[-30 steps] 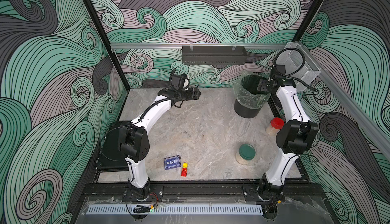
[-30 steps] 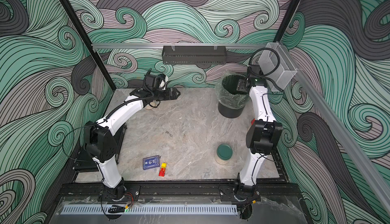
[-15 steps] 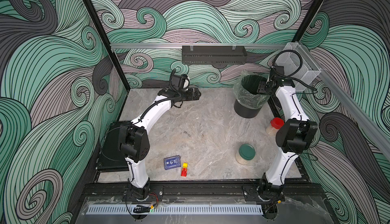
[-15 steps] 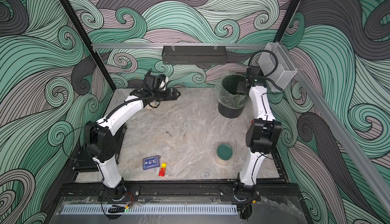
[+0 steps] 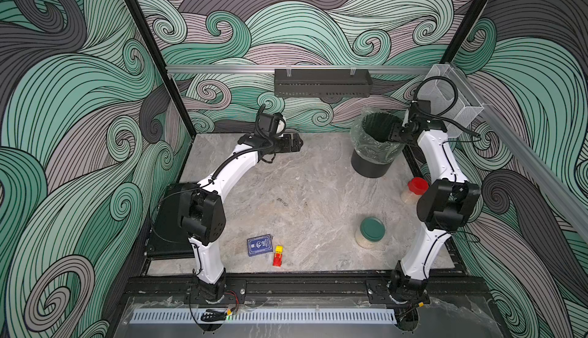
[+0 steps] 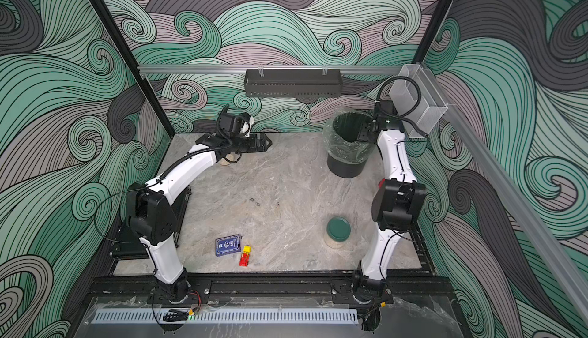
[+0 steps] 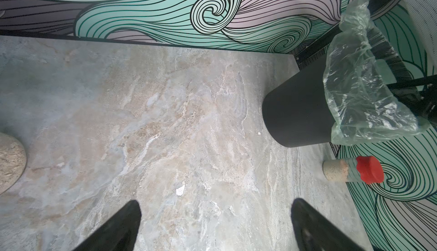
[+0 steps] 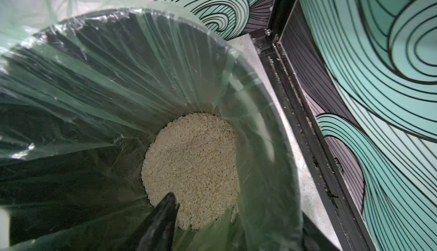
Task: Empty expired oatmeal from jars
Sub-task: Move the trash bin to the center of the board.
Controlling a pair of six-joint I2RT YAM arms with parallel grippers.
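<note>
In both top views your left gripper (image 5: 296, 144) hangs over the table (image 5: 302, 193) in the upper middle of the frame, jaws spread wide, nothing in them; your right gripper (image 5: 393, 132) sits over the mouth of the black bin (image 5: 369, 166) at upper right, and from up here you cannot tell how its fingers stand; the red-lidded jar (image 5: 415, 190) stands upright at the right edge, just beside the right arm, with oatmeal (image 5: 407, 197) in its lower part; the green-lidded jar (image 5: 370, 233) stands at lower right, well apart from the bin, tan fill at its base too; a blue card pack (image 5: 260, 245) and a red-and-yellow toy (image 5: 278, 255) lie side by side at lower centre.

Over to your left wrist view: both black fingers (image 7: 123, 226) are set wide over bare marble, nothing between them; the bin and the red-lidded jar lie beyond, near each other but not touching.

Now your right wrist view: you look down into the clear liner (image 8: 142, 72); a pale heap of oatmeal lies at its bottom; one dark finger (image 8: 165, 214) shows above the heap; the other is not plain, so released or clenched, you cannot tell.
</note>
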